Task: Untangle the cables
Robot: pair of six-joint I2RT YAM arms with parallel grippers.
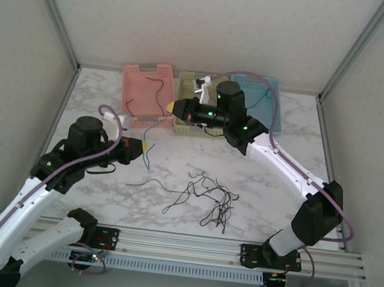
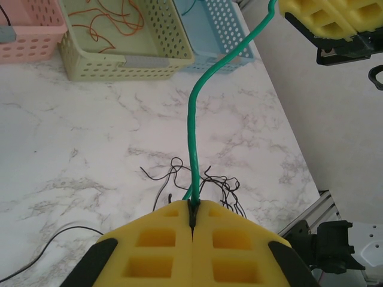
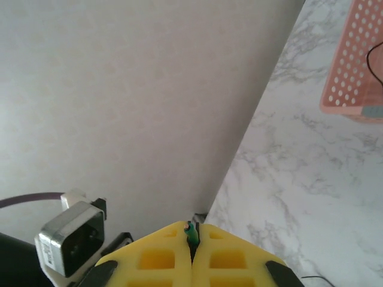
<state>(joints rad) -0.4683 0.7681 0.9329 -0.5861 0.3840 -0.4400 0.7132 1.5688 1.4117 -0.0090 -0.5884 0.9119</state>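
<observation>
Left gripper (image 2: 192, 215) is closed tight on a green wire (image 2: 191, 131); right gripper (image 3: 192, 232) pinches its other end.

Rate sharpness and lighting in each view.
Top external: even, soft light, no glare, the black cables thin but distinct. Left wrist: green cable crisp against the marble. Right wrist: pink basket sharp, wall featureless.

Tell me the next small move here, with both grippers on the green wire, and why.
Probably the left gripper should open. It and the right gripper are both shut on the same green wire, which runs between them above the tangle of black wires, seemingly free of it. Once released, the right could carry it to the blue basket, where a green strand seems to lie.
</observation>
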